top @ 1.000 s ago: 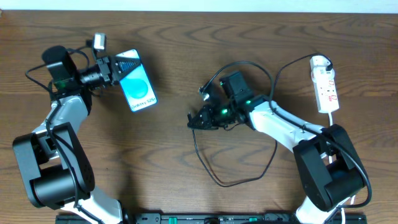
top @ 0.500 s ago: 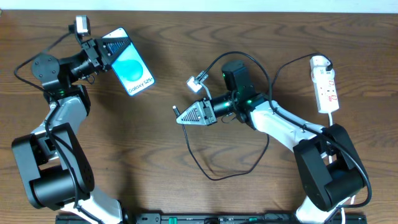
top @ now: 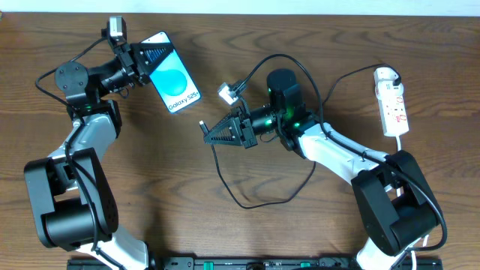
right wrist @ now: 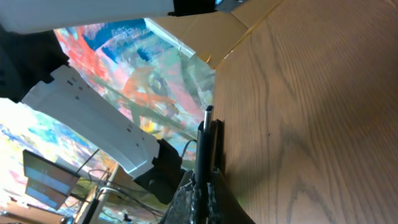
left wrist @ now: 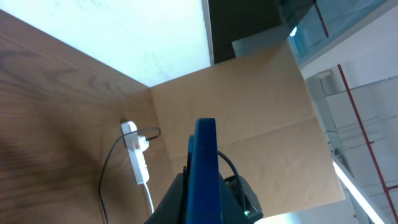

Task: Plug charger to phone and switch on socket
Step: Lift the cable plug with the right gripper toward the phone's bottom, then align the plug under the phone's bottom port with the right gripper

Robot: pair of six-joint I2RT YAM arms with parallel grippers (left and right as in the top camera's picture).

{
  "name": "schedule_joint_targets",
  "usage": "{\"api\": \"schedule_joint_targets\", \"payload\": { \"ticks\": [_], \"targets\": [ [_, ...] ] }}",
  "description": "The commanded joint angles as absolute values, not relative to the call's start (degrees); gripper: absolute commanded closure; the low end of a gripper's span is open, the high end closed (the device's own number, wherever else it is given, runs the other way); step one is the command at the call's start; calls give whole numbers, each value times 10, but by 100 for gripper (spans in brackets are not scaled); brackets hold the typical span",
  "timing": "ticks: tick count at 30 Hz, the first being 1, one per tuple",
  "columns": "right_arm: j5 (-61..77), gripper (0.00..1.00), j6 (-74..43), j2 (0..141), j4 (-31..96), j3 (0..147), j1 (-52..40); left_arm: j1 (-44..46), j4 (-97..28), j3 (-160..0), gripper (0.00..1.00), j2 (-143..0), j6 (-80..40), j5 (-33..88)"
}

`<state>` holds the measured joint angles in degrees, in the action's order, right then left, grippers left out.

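Far left: we find the left gripper pressed together on one short end of the phone, holding it up off the table, screen toward the overhead camera. The phone's long axis runs diagonally, its free end with the dark text pointing toward the centre and the near edge. Centre: the right gripper pinches the charger just behind its plug tip, which points up-left toward the phone's free end. Tip and phone are near but apart, so we judge nothing mated yet. The slack cable loops on the table. Far right: the socket lies lengthwise, far to near, well apart from both grippers. The charger's other end appears to reach its far end; we cannot tell the switch position. Left to do: insertion, then the switch.
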<state>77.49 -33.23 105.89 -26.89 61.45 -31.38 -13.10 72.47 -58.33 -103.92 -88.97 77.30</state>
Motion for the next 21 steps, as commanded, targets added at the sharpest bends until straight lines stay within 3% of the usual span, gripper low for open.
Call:
{"api": "schedule_joint_targets", "payload": {
  "ticks": [1, 15, 21],
  "targets": [
    [781, 99, -352, 1061, -275, 619, -316, -131, 732, -590, 92, -1027, -899, 755],
    [786, 99, -283, 1101, -277, 619, -287, -133, 732, -590, 93, -1027, -896, 734],
    [836, 99, -394, 1148, -403, 619, -276, -133, 732, -590, 93, -1027, -892, 735]
  ]
}}
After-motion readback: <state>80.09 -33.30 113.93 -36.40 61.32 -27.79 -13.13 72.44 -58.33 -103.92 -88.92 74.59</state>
